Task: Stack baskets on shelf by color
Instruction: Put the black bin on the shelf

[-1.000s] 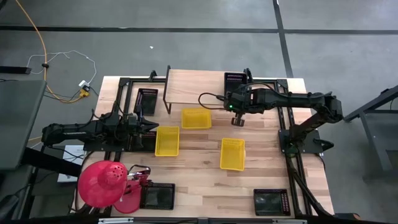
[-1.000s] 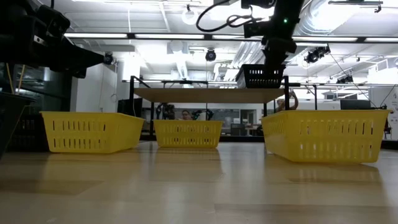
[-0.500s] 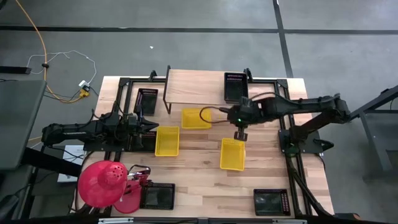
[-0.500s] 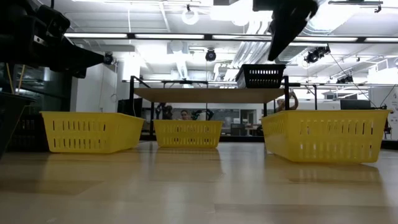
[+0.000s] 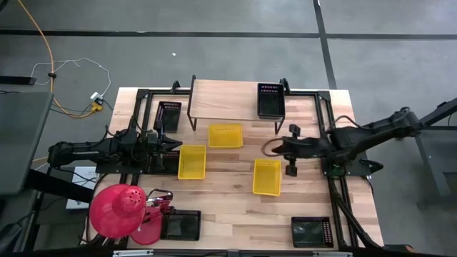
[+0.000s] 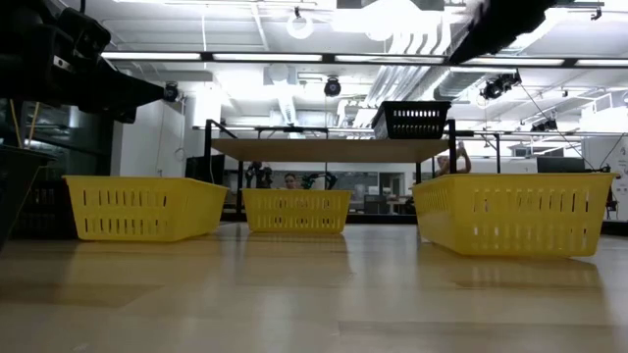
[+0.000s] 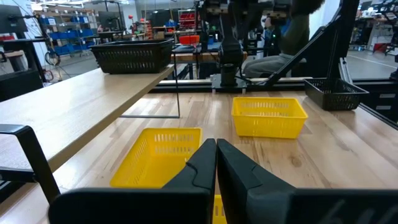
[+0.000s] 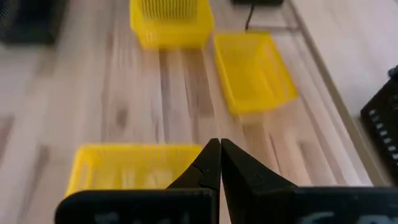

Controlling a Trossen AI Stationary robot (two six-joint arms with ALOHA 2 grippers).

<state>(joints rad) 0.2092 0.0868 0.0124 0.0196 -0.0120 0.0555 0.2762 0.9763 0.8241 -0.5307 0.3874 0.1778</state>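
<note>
One black basket already sits on the right end of the shelf, so the step in hand looks like the gap between placements: the right pincer is empty, its jaws clenched together with nothing between them, and it hangs over the worktop just beside the right edge of the nearest yellow basket. A sensible next move would be to spread those jaws, come down over that basket's rim and lift it toward a free part of the shelf plank, keeping yellow apart from black. In the right wrist view the same yellow basket lies just ahead of the closed fingertips, with two more yellow baskets farther off: one at the foot of the shelf and one toward the left arm. The left pincer is also clenched and empty; it waits at the left side of the worktop, close to that left yellow basket, which is mostly hidden by its fingers in the left wrist view. Another black basket rests at the left side near the shelf's leg, not yet stacked.
</note>
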